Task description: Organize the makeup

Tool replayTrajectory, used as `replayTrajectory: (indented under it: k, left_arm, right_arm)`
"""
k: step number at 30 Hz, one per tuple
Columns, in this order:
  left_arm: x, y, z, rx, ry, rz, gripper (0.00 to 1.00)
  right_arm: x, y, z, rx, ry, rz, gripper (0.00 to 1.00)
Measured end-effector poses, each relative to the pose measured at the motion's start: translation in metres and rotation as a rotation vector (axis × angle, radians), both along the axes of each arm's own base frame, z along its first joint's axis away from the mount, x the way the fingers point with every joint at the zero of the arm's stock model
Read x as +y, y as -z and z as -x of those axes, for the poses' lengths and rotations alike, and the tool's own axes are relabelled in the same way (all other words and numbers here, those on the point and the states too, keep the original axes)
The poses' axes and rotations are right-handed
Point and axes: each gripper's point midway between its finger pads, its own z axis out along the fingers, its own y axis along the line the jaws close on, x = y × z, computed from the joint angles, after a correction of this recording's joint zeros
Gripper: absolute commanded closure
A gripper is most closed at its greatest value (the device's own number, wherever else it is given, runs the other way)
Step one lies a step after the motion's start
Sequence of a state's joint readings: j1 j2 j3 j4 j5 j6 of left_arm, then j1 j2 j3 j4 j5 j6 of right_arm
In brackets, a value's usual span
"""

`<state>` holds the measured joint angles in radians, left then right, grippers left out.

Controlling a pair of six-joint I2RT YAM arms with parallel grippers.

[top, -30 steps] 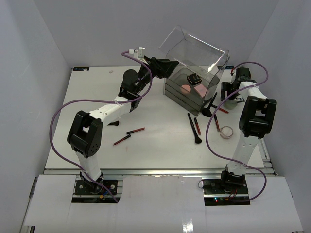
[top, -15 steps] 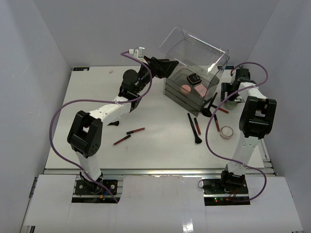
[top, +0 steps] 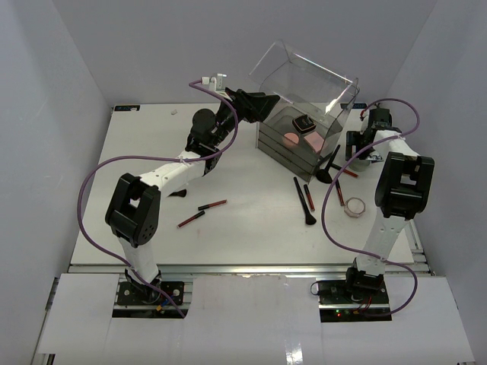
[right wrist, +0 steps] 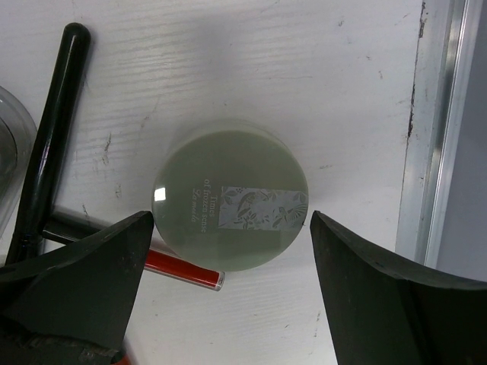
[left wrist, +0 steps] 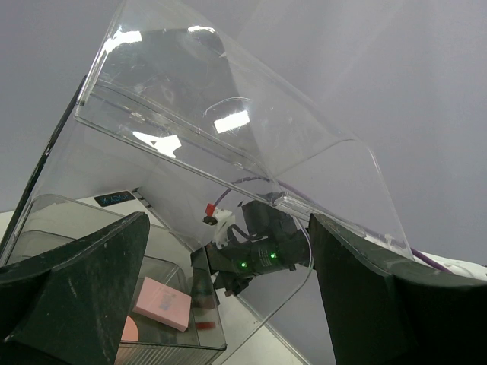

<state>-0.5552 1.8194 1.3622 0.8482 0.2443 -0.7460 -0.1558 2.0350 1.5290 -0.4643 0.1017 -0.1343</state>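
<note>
My right gripper (top: pixel 367 146) is open and points down, its fingertips (right wrist: pixel 230 228) on either side of a round pale green compact (right wrist: pixel 230 194) lying on the table. A black brush handle (right wrist: pixel 49 129) and a red pencil (right wrist: pixel 183 270) lie just to the compact's left. My left gripper (top: pixel 255 103) is open (left wrist: pixel 228 304) at the left edge of the raised clear lid (left wrist: pixel 228 114). The tray below holds a flat pink square (top: pixel 311 141), a round pink compact (top: pixel 290 139) and a small black compact (top: pixel 304 123). Two brushes (top: pixel 304 201) and a pink compact (top: pixel 354 206) lie in front of the box.
The clear drawer box (top: pixel 293 148) stands at the back right. Two red and black pencils (top: pixel 212 204) lie in mid-table, with a small black item (top: pixel 176 193) by the left arm. The table's metal rail (right wrist: pixel 437 129) runs close to the right of the green compact.
</note>
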Motion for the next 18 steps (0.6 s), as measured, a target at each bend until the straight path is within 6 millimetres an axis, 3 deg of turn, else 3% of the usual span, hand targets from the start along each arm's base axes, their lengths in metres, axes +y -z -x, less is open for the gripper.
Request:
replayTrajectory:
  k: [18]
  left_arm:
    - [0.000, 0.000, 0.000, 0.001, 0.000, 0.000, 0.04]
  right_arm:
    - [-0.002, 0.012, 0.002, 0.021, 0.000, -0.038, 0.08]
